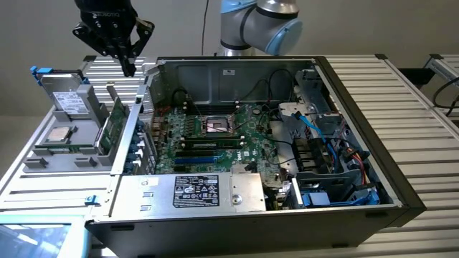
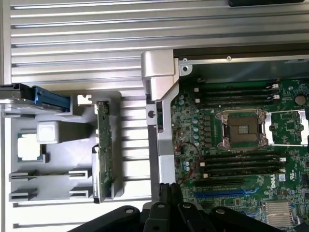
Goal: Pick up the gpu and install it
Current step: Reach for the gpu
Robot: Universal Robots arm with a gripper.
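- Exterior view: raised camera off the arm, angled down into the open computer case [image 1: 215, 80] from moderate distance.
- Wrist view: looks straight down past the fingers [image 2: 165, 195], nearer.
- Shared: motherboard [image 1: 244, 134] and grey holder [image 1: 54, 161] flanking the fingers.

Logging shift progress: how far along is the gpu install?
Nothing looks done. The gpu stands upright in the gray holder beside the open case. The gripper hangs above them, shut and holding nothing. Pickup and seating on the motherboard both remain.
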